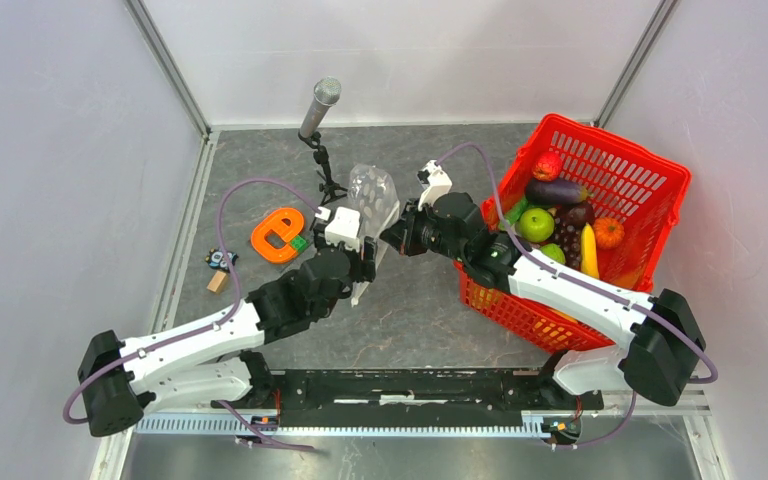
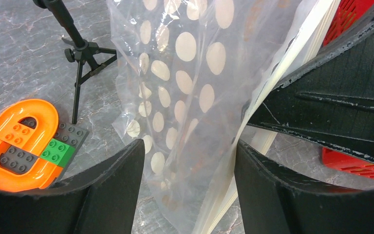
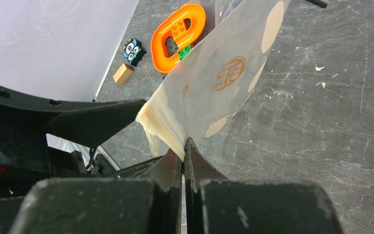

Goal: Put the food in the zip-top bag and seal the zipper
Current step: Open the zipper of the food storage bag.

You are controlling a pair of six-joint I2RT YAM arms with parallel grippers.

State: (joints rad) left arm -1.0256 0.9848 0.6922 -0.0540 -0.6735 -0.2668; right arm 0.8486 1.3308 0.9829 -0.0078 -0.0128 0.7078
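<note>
At table (image 1: pixel 410 310) centre, outstretched right end effector (image 1: pixel 392 238) pinches zip-top bag (image 1: pixel 373 195).

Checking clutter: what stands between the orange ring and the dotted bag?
A microphone stand, beside the zip-top bag; the left wrist view shows it.
</note>
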